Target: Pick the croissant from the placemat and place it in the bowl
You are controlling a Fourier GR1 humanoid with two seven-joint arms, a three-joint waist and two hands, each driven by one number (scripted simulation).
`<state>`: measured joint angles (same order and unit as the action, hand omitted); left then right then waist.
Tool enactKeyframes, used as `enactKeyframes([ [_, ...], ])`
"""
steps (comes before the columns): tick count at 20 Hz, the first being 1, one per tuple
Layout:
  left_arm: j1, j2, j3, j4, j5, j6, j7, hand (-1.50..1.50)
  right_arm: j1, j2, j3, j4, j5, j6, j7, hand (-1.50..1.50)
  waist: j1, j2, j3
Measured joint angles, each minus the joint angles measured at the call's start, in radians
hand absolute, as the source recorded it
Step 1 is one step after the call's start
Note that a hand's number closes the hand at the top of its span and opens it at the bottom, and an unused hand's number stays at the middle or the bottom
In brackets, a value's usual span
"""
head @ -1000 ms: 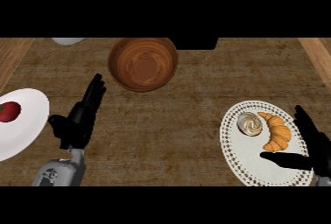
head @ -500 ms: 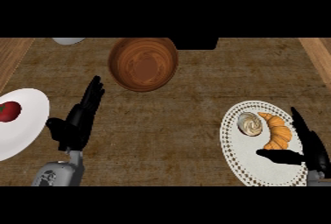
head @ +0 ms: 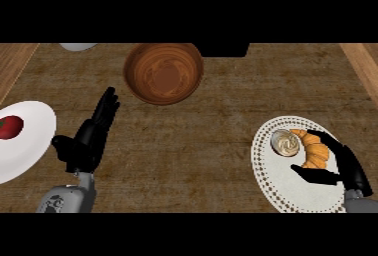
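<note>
A golden croissant (head: 315,151) lies on the round white lace-edged placemat (head: 289,186) at the right. My right hand (head: 344,162) is open right beside it. Its fingers (head: 330,141) lie along the croissant's right side, and its thumb (head: 313,175) is spread just below the croissant. The brown wooden bowl (head: 164,73) stands at the top centre, far from that hand. My left hand (head: 87,137) rests open at the left, fingers pointing up, holding nothing.
A small round cream-filled dish (head: 284,142) sits on the placemat, touching the croissant's left side. A white plate (head: 29,145) with a red fruit (head: 7,126) lies at the far left. A pale object (head: 77,46) and a dark block (head: 221,49) sit at the back edge.
My right hand has moved left and closed in on the croissant; its fingers now lie against the pastry's right side. The left hand and the bowl have not moved.
</note>
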<state>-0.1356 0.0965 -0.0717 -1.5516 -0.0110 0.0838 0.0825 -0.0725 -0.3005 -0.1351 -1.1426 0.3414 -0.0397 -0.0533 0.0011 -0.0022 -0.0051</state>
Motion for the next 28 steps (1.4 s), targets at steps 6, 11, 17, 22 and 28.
enactKeyframes([
  [6, 0.006, -0.017, -0.008, -0.002, -0.017, 0.005, -0.002, 0.0, -0.03, 0.004, 0.042, 0.026, 0.067, -0.017, -0.047, 1.5, -0.004, -0.003, -0.006],
  [11, 0.008, -0.013, -0.005, -0.019, -0.024, 0.003, 0.017, 0.0, -0.043, 0.084, 0.102, 0.0, 0.103, -0.048, -0.052, 1.5, -0.006, -0.006, -0.012],
  [17, -0.028, -0.036, -0.053, -0.003, -0.026, -0.024, 0.018, 0.0, -0.216, 0.248, 0.395, -0.046, 0.103, -0.141, 0.042, 1.5, 0.106, 0.007, 0.003],
  [22, -0.06, -0.052, -0.076, 0.017, -0.03, -0.035, 0.016, 0.0, -0.367, 0.285, 0.607, -0.095, 0.045, -0.319, 0.111, 1.5, 0.151, 0.011, 0.007],
  [28, -0.082, -0.052, -0.071, 0.043, -0.032, -0.037, 0.023, 0.0, -0.573, 0.297, 0.805, -0.136, 0.09, -0.582, 0.263, 1.5, 0.146, 0.004, 0.003],
])
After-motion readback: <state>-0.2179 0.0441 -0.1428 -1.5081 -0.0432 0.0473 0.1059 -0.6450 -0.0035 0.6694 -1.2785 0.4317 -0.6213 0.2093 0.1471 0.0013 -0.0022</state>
